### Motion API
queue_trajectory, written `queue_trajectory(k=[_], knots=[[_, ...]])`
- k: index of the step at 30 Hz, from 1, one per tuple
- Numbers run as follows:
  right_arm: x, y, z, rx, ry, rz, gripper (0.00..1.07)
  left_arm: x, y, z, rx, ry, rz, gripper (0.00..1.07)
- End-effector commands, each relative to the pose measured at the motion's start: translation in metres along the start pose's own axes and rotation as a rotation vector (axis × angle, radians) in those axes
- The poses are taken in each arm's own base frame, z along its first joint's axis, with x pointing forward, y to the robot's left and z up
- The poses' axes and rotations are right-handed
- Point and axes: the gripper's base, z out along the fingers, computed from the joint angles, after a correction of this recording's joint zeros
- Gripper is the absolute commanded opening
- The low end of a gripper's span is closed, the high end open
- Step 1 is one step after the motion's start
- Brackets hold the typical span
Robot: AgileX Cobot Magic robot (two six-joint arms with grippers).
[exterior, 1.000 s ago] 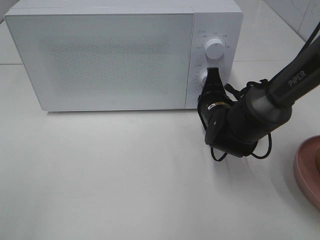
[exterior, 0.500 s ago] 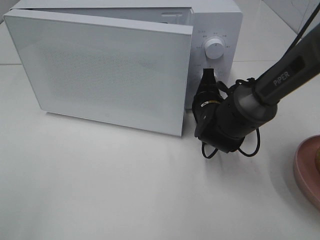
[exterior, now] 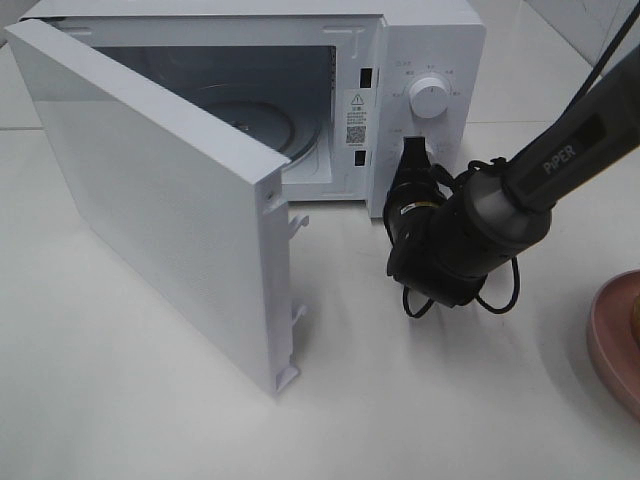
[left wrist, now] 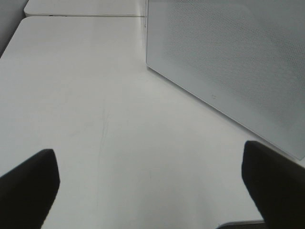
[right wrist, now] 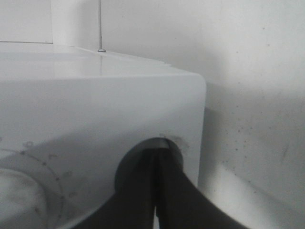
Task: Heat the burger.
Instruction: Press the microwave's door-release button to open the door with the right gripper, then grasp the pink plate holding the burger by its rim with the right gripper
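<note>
**Microwave** (exterior: 430, 40): is being shown at the upper centre of the high view, standing on the tabletop (exterior: 150, 420).

**Door** (exterior: 150, 200): is being held wide open on its left hinge, with its free edge angled toward the lower centre of the frame. The cavity is thus being exposed for loading, and the turntable (exterior: 262, 108) is being shown bare inside.

**Right gripper** (exterior: 412, 160): is being kept closed with nothing held. Its joined tips are being pressed, poker-fashion, against the lower control of the panel, under the upper knob (exterior: 430, 97). In the wrist view the tips (right wrist: 156, 183) are being seen set into a round recess. This is judged to be the door release, which would explain the closed jaws and the head-on approach.

**Left gripper** (left wrist: 152, 191): is being held wide open and empty over bare tabletop. The door's outer face is being seen at the upper right of its wrist view. It is judged to be parked clear of the door's swing.

**Plate** (exterior: 612, 340): pink, is being cropped by the right edge of the high view, well apart from the microwave.

**Burger**: is not being shown clearly. Only a brown sliver (exterior: 636, 318) above the plate at the right edge may be it, so it is being judged as not yet loaded.
</note>
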Motion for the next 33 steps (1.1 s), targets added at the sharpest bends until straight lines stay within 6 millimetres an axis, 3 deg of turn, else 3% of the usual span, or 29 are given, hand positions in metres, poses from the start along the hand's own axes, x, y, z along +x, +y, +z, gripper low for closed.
queue_trajectory(k=[1, 21, 29, 33], knots=[[-0.003, 0.027, 0.005, -0.128, 0.006, -0.051, 0.0, 0.0, 0.0, -0.002, 0.003, -0.03, 0.005, 0.96], [-0.015, 0.026, -0.039, 0.115, 0.158, -0.234, 0.0, 0.0, 0.0, -0.002, 0.003, -0.03, 0.005, 0.96], [-0.019, 0.029, -0.065, 0.192, 0.296, -0.448, 0.0, 0.0, 0.0, -0.002, 0.003, -0.03, 0.005, 0.96], [-0.019, 0.034, -0.085, 0.21, 0.437, -0.659, 0.0, 0.0, 0.0, -0.002, 0.003, -0.03, 0.005, 0.96]])
